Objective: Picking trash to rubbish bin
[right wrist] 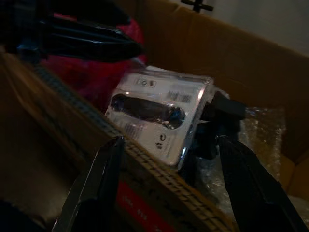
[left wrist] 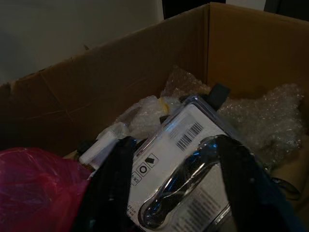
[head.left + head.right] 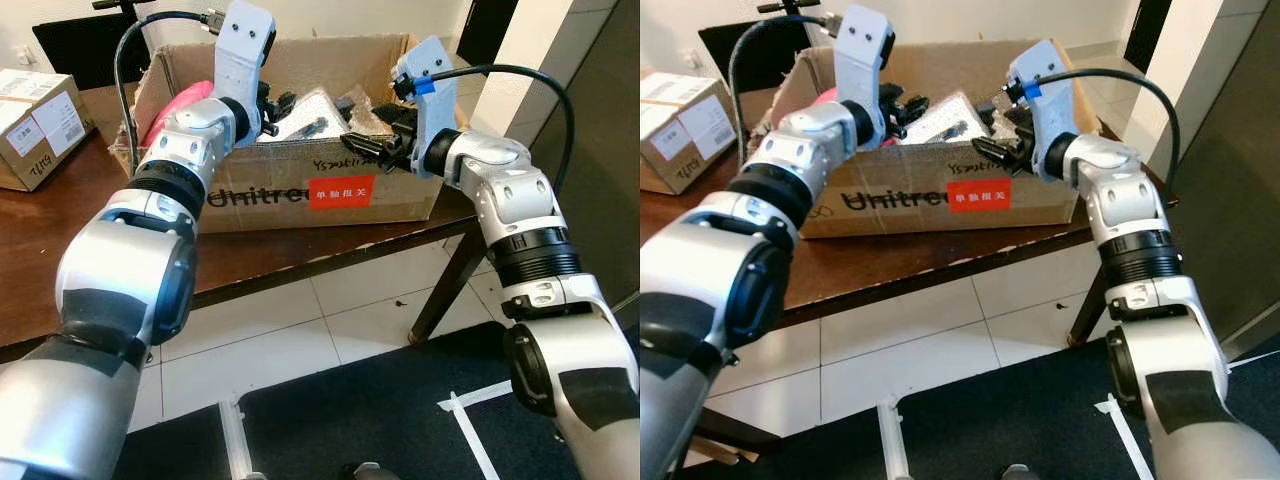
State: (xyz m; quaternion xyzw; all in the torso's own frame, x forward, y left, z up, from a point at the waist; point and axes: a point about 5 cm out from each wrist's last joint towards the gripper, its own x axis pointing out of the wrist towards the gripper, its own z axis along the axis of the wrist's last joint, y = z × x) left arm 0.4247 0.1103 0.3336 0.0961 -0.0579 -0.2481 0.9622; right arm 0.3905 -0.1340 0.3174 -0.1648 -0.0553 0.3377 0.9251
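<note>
Trash: a blister pack [image 2: 186, 169], white card under clear plastic with a dark item inside, lies tilted in the box [image 3: 400, 200] on the tabletop [image 3: 60, 250], about mid-box, resting on bubble wrap [image 2: 270, 116]. A red bag [image 2: 38, 188] sits just beside it at the box's left end.

I have both arms reaching into the open top of the box. My left pincer [image 3: 272, 108] comes in over the left part of the front wall, fingers spread, one finger [image 2: 113, 193] on either side of the pack in the wrist view; I can't tell if they touch it. My right pincer [image 3: 365, 145] sits at the front wall right of centre, fingers wide apart, holding nothing; in its wrist view one finger [image 1: 94, 188] is outside the front wall and the other [image 1: 251, 183] is inside, with the pack between and beyond them.

The box is brown cardboard with black lettering and a red label [image 3: 340, 192] on the front. A smaller carton [image 3: 35, 125] stands on the tabletop well to the left. Below is white tile floor [image 3: 300, 330] and a dark mat [image 3: 380, 410] with white tape strips.
</note>
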